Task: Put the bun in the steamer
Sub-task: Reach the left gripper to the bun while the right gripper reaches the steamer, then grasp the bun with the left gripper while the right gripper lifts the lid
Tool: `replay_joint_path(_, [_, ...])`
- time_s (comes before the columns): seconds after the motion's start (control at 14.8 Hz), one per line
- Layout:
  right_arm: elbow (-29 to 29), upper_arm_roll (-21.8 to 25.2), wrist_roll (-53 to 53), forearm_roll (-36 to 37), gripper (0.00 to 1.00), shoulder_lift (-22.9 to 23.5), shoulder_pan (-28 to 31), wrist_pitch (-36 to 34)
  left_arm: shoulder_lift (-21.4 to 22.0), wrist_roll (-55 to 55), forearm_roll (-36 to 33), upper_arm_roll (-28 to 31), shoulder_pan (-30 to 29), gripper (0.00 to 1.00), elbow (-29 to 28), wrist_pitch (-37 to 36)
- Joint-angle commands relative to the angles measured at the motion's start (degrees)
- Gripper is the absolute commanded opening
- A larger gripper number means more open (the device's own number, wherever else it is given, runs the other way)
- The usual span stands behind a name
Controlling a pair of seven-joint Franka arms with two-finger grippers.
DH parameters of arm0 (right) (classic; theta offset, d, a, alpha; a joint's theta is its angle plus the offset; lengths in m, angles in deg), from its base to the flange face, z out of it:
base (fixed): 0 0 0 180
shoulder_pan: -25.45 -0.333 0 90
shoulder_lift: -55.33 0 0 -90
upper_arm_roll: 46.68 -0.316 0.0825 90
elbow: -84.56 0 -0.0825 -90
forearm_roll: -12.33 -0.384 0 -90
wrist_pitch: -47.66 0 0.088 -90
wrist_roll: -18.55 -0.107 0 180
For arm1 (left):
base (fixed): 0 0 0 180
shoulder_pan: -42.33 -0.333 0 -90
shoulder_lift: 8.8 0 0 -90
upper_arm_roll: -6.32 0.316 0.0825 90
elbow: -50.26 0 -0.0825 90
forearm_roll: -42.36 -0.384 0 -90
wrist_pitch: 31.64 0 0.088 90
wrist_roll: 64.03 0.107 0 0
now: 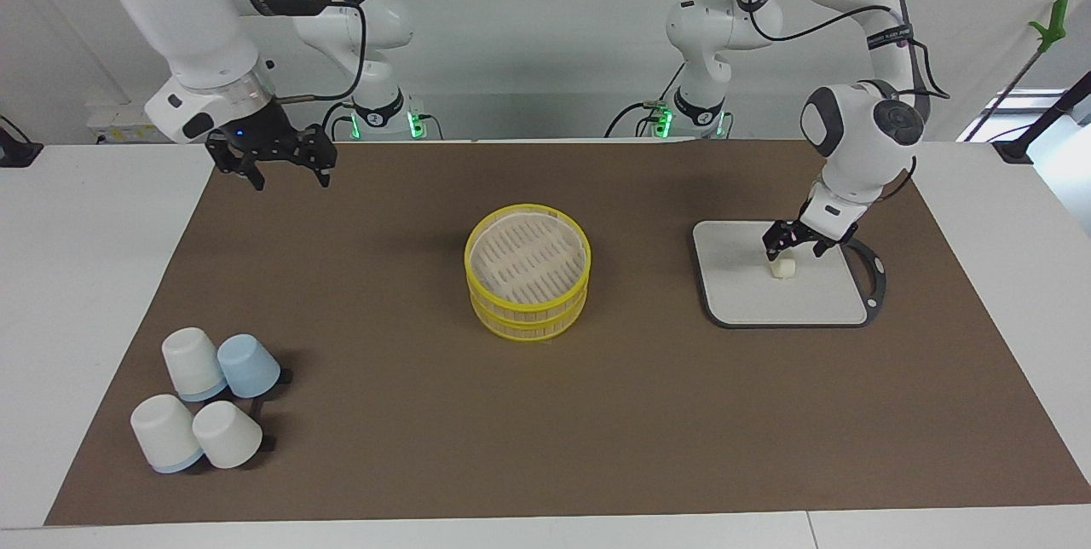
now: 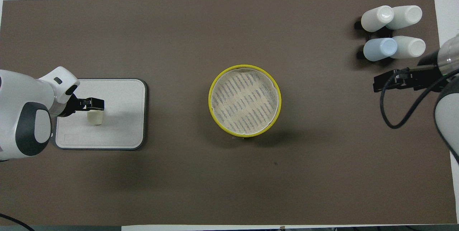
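The bun (image 1: 782, 268) is a small cream lump on the grey cutting board (image 1: 741, 293); it also shows in the overhead view (image 2: 95, 118). My left gripper (image 1: 794, 252) is open and low over the bun, its fingers just above it; in the overhead view (image 2: 94, 106) it covers the bun's top edge. The steamer (image 1: 528, 259) is the top yellow tier of a stack of two at mid-mat, with a slatted floor (image 2: 245, 100). My right gripper (image 1: 273, 164) is open and empty, up over the mat at the right arm's end (image 2: 394, 80).
Several upturned cups (image 1: 204, 400), white and pale blue, stand together toward the right arm's end, farther from the robots (image 2: 392, 28). The board has a dark handle loop (image 1: 871, 268) at the left arm's end. A brown mat (image 1: 545, 413) covers the table.
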Motion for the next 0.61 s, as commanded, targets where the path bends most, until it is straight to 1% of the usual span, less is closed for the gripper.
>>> replay_joint_path(0.0, [-0.36,-0.25,-8.12,-0.44,1.00,3.11,-6.41,3.97,0.71,-0.73,-0.72,-0.45,-0.44,1.00,-4.04,4.04])
replay_joint_path(0.14, [-1.33,-0.25,-16.55,-0.52,1.00,6.27,-12.12,8.35,0.71,-0.81,-0.72,-0.45,-0.26,1.00,-6.24,6.23])
replay_joint_path(0.2, [-2.73,-0.25,-21.55,-0.70,1.00,7.59,-14.76,9.33,0.80,-0.81,-0.72,-0.45,-0.26,1.00,-6.77,6.59])
replay_joint_path(0.27, [-5.00,-0.25,-25.61,-0.79,1.00,9.87,-17.14,9.60,0.71,-0.73,-0.72,-0.45,-0.26,1.00,-6.87,6.60])
replay_joint_path(0.41, [-7.74,-0.25,-33.08,-0.53,1.00,13.92,-22.58,11.70,0.19,-0.73,-0.72,-0.45,-0.18,0.93,-6.78,7.12])
replay_joint_path(0.47, [-8.19,-0.25,-35.47,-0.52,1.00,15.42,-24.09,13.37,-0.34,-0.73,-0.72,-0.45,-0.09,0.91,-6.78,7.47])
replay_joint_path(0.54, [-8.19,-0.25,-36.80,-0.26,1.00,16.65,-25.67,15.04,-0.87,-0.64,-0.72,-0.45,-0.09,0.87,-6.78,7.82])
